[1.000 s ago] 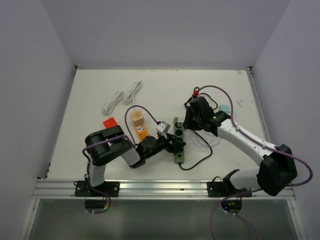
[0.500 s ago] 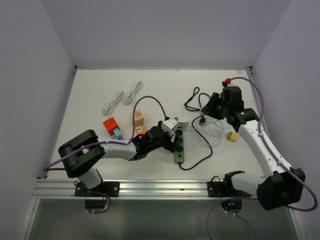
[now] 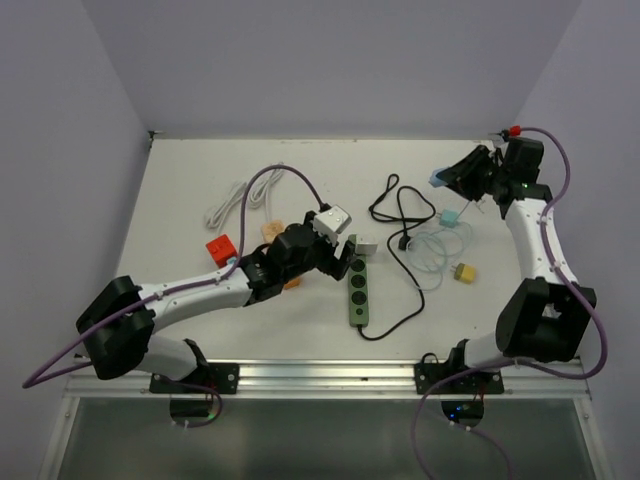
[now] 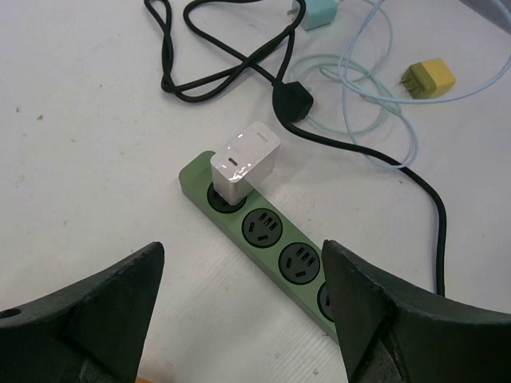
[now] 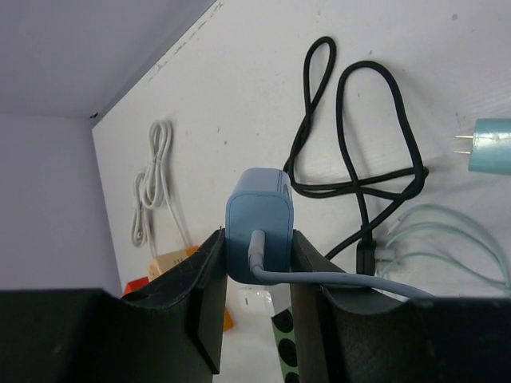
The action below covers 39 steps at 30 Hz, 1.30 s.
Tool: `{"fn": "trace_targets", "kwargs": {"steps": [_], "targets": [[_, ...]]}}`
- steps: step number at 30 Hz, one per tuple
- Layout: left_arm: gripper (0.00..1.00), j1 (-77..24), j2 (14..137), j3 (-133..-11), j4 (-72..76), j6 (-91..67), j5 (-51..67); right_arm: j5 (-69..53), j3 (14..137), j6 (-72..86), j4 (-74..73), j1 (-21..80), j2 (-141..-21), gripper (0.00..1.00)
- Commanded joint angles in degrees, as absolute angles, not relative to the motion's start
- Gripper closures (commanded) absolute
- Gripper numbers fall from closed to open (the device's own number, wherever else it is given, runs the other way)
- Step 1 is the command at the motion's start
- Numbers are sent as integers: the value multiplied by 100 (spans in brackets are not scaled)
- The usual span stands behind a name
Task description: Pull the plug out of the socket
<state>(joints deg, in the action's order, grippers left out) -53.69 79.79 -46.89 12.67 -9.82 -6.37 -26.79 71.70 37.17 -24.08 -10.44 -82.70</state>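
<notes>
Now in hand: the pull itself looks finished; the blue plug [image 5: 257, 215] is out of any socket and lifted clear.
Right gripper [image 5: 257, 239]: clamped on the blue plug from both sides, its pale cable trailing down; held high near the far right corner, well apart from the power strip [image 4: 194, 177].
Left gripper [image 4: 242, 247]: fingers spread wide with nothing between them, hovering above the strip's far end.
Power strip: lies flat on the table [image 3: 200, 180]; a white adapter [image 4: 246, 159] sits in its end socket, and the sockets beside it are bare.
Next move, as I judge it: set the blue plug down on bare table away from the strip and let go; if the white adapter also counts, it needs a straight upward pull with the strip pinned.
Around: black cord [image 4: 239, 68] looped just beyond the strip, teal adapter [image 4: 322, 12], yellow adapter [image 4: 427, 77], pale coiled cable [image 4: 375, 104].
In the way: the tangled cords under the right arm could snag the hanging cable.
</notes>
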Motion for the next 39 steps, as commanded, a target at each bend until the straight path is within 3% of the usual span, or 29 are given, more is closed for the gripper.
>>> {"fn": "trace_targets", "kwargs": {"steps": [1, 5, 16, 19, 21, 24, 27, 36, 39], "targets": [[16, -5344, 7796, -4887, 826, -835, -606, -2858, 7576, 4007, -1934, -1107, -8733, 97], [16, -5344, 7691, -4562, 1080, -923, -677, -2296, 7620, 4060, -1574, -1107, -9350, 98], [17, -5353, 7515, -3956, 1301, -1055, -580, -1854, 8454, 3903, -1318, -1107, -11319, 85], [17, -5353, 7506, -3833, 1310, -1107, -545, -1846, 8586, 3894, -1336, -1107, -11592, 75], [17, -5353, 7497, -3788, 1310, -1142, -545, -1872, 8604, 3885, -1388, -1116, -11654, 61], [17, -5353, 7488, -3744, 1318, -1204, -501, -1995, 8604, 3876, -1450, -1107, -11663, 48], [17, -5353, 7488, -3727, 1336, -1265, -431, -2065, 8622, 3885, -1582, -1107, -11584, 40], [18, -5353, 7374, -3516, 1582, -1678, -343, -2153, 8982, 3543, -3013, -1107, -10917, 25], [18, -5353, 7365, -3489, 1678, -1845, -334, -2066, 9062, 3331, -3515, -1107, -10549, 25]]}}
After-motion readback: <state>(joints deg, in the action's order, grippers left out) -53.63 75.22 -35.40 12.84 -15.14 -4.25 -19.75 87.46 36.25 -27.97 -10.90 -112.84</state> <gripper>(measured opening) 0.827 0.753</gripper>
